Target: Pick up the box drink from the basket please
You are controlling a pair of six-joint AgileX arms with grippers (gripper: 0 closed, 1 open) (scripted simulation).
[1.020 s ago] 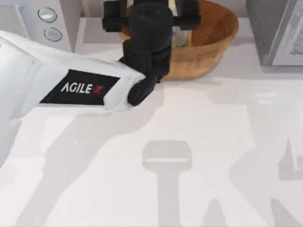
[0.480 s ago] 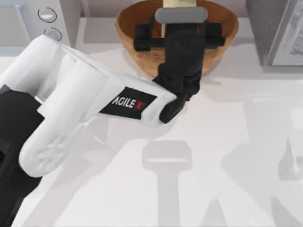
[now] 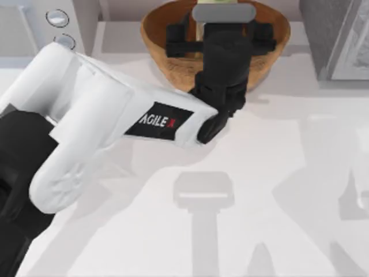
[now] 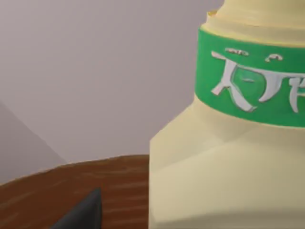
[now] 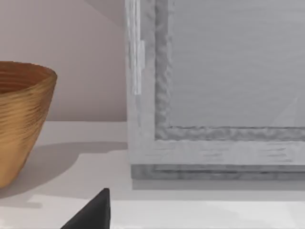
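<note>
White table [image 3: 277, 173] — grey-white appliance with two round knobs [image 3: 57, 26] at its far left; grey framed cabinet [image 3: 337, 37] far right.

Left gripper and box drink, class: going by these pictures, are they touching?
Cannot tell. In the top view the left gripper sits over the basket, covering the box drink; the left wrist view shows the carton close up, but no finger meeting it.

Box drink [image 3: 222, 2] (perhaps gripped) mostly behind left hand [image 3: 221, 23].
</note>
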